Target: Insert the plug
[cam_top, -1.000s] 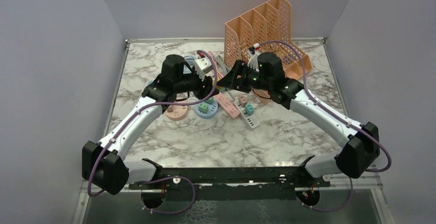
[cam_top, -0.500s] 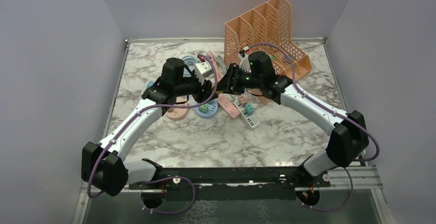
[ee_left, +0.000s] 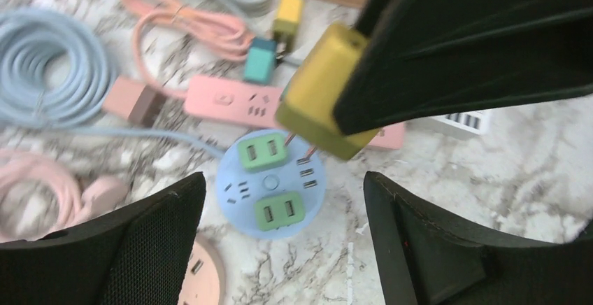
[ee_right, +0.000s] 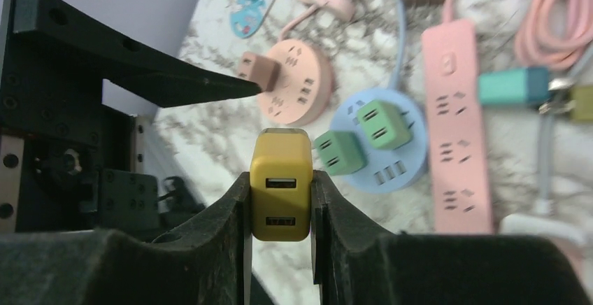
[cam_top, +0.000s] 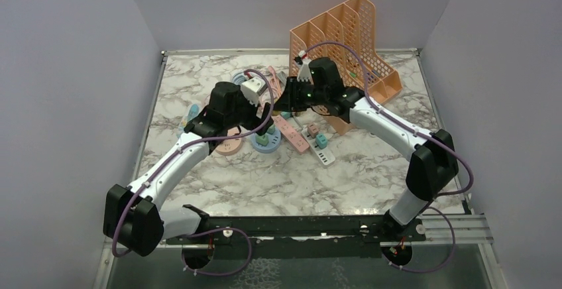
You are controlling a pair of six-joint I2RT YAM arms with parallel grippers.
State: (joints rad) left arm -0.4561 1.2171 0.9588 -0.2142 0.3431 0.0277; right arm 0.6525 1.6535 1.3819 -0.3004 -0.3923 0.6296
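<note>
right claw [ee_right: 281, 179]: clamped on yellow plug [ee_left: 318, 95] | left claw [ee_left: 284, 179]: apart | prongs [ee_left: 297, 147]: tilted down at blue socket [ee_left: 238, 189], left wrist only | USB ports [ee_right: 280, 183]: right wrist only

A table [cam_top: 278, 183] with a white top veined in grey, like marble, is seen from above. It is enclosed on three sides by plain walls of pale lilac-grey: a back wall [cam_top: 265, 4], a left wall [cam_top: 66, 103] and a right wall [cam_top: 504, 103]. A thin metal strip [cam_top: 150, 103] is fitted along the table's edges. The scene is lit evenly and softly; only faint shadows are cast on the top.
</note>
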